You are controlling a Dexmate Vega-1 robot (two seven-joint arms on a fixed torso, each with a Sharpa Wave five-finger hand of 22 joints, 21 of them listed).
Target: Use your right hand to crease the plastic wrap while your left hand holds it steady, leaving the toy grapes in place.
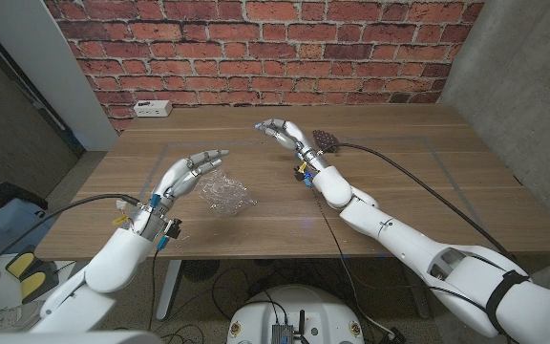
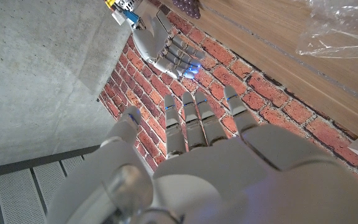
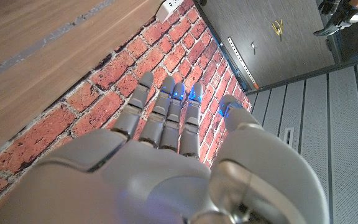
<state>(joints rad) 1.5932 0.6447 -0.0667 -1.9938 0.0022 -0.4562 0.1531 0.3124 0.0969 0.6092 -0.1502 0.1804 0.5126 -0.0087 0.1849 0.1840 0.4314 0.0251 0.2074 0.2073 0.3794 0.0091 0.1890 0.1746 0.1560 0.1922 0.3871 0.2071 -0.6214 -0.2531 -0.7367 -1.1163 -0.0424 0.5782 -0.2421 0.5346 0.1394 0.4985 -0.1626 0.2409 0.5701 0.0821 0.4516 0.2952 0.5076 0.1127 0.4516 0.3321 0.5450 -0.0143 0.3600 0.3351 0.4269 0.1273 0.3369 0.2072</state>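
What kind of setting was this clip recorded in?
Probably an indoor lab or workshop corner, not a home: a wooden table against a brick-patterned wall, loose cables trailing on the floor beneath, and a white power strip at the table's far edge.

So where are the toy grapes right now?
In the head view the toy grapes sit toward the table's far side, just right of the right hand and well away from the plastic wrap.

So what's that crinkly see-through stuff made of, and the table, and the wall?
The crinkly stuff looks like thin clear plastic wrap: glossy, wrinkled, with the table showing through. The table seems to be wood or wood veneer, matte brown with grain lines. The wall looks like rough red brick, possibly a brick-look panel.
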